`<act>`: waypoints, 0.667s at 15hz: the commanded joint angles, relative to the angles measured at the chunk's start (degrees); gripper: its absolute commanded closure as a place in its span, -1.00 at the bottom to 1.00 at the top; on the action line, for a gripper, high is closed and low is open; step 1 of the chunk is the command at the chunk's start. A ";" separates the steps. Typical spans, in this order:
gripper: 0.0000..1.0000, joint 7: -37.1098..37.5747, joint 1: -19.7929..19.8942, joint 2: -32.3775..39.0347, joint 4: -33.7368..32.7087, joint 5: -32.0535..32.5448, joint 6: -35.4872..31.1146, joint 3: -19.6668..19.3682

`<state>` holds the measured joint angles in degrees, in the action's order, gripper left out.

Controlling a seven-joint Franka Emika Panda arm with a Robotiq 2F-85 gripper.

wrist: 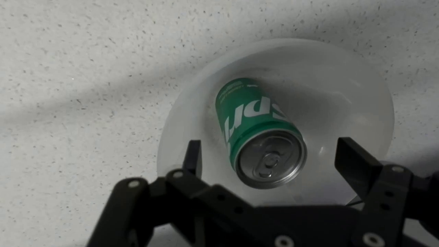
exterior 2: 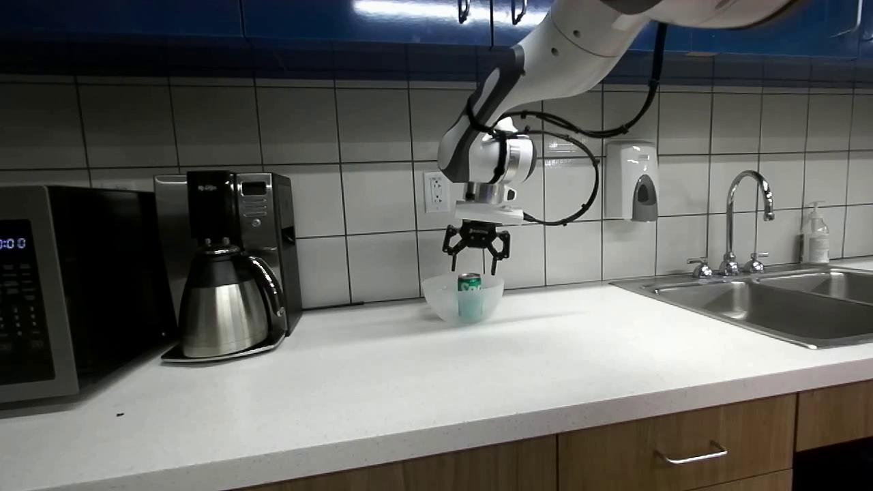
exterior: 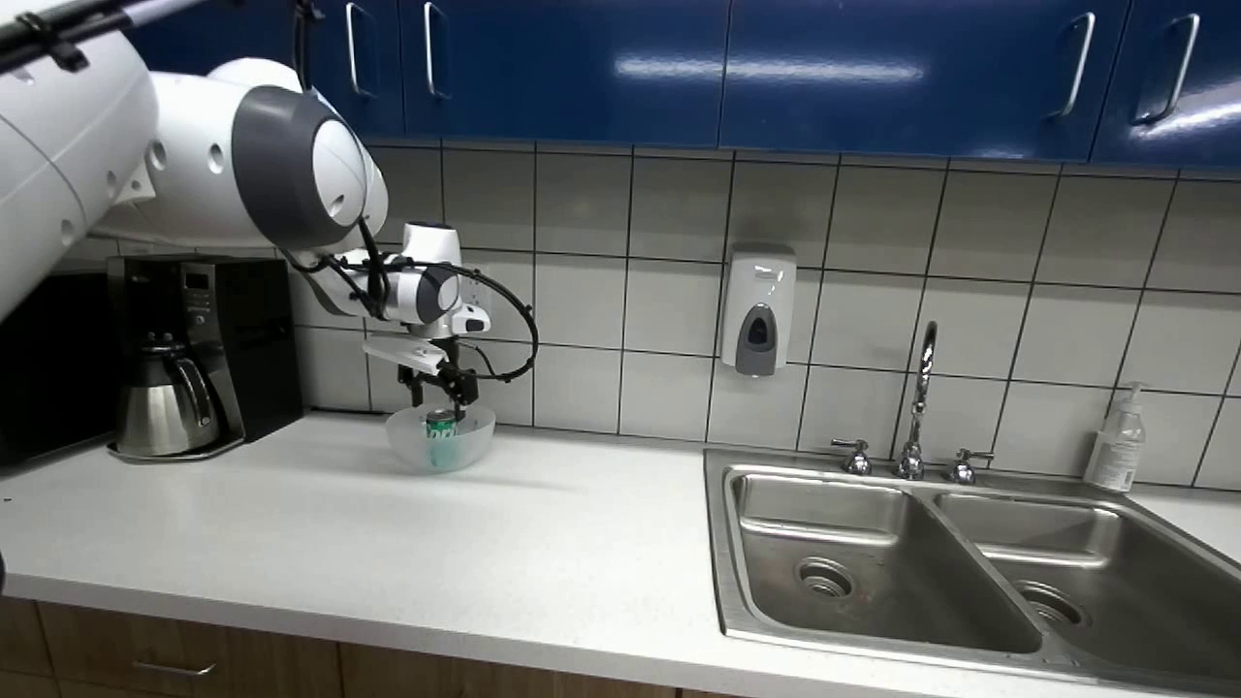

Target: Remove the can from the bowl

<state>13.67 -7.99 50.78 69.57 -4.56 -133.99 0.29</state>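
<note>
Two fingers of my gripper stand wide apart, gripping nothing. Beneath my jaws, the can stands upright in the bowl, its top showing between them in the wrist view; whether my fingertips are level with it, I cannot tell. Probable faults: an off-centre descent could set one finger on the can's top, or the opposite one on the bowl's rim, shifting it; closing too high could let the narrowed neck slip; uneven contact could tip the can.
</note>
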 commanded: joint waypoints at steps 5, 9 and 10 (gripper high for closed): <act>-1.00 2.44 -1.31 8.33 -12.91 1.50 5.27 -1.29; -1.00 2.70 -1.65 10.69 -15.55 1.68 5.71 -1.67; -1.00 2.77 -1.72 11.18 -16.13 1.70 5.83 -1.79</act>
<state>14.28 -9.12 59.21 58.64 -4.39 -131.08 -0.67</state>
